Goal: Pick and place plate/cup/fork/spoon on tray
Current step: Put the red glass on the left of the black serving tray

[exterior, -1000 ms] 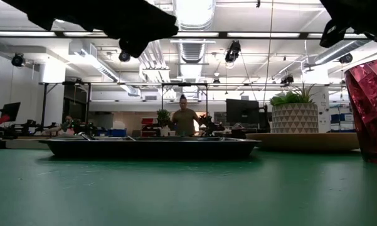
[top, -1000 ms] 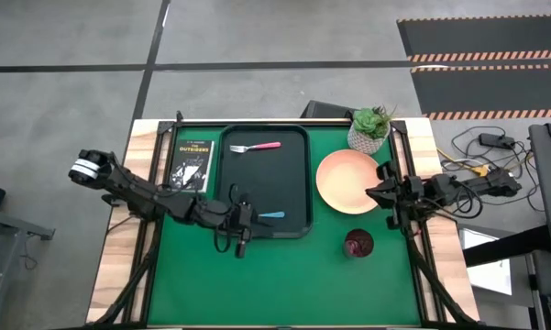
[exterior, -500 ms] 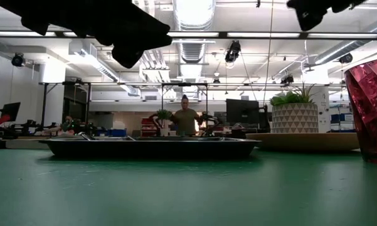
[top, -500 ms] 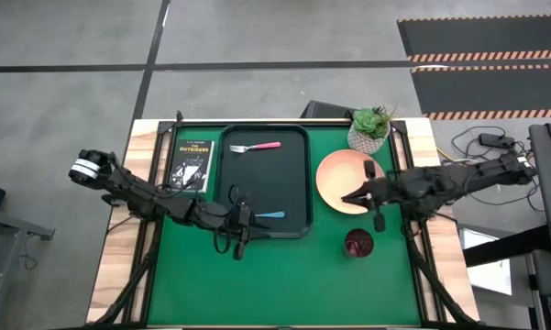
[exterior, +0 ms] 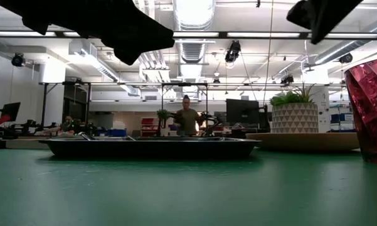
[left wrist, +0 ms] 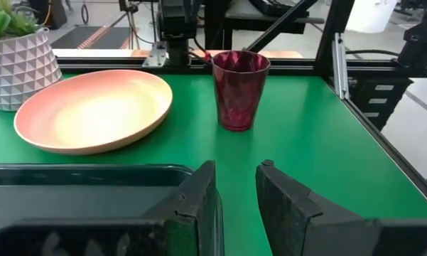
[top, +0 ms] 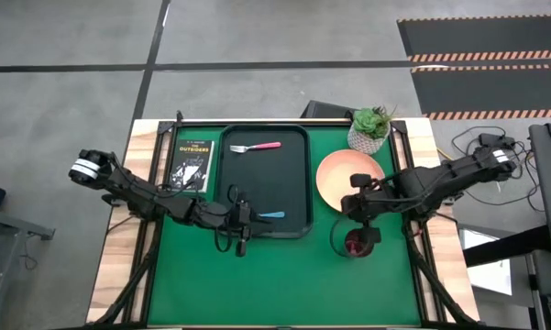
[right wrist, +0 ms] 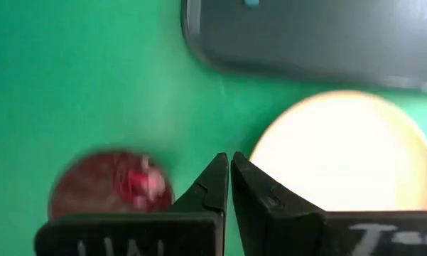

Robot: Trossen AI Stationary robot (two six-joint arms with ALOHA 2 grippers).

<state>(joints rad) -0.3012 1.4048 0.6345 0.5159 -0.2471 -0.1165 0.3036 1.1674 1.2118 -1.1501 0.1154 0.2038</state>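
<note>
On the green table (top: 275, 275) I see the large dark rectangular tray (top: 296, 179) with a raised rim already carrying two pieces: the small fork with a pink handle and silver tines (top: 255, 147) near its far end, and the small spoon with a light blue handle (top: 269, 215) near its front edge. My right end effector (top: 348, 203) hangs over the table between the big round peach-orange plate (top: 335, 179) and the small dark red cup (top: 358, 244); its wrist camera shows both fingers pressed nearly together with nothing between them, the cup to one side and the plate to the other. Neither plate nor cup is on the tray; both sit on the cloth to its right, the cup nearer the front. My left end effector (top: 241, 218) rests at the tray's front left corner, fingers slightly apart and empty. A white pot with a green plant (top: 369, 129) stands behind the plate, and a dark book (top: 192, 165) lies left of the tray.
</note>
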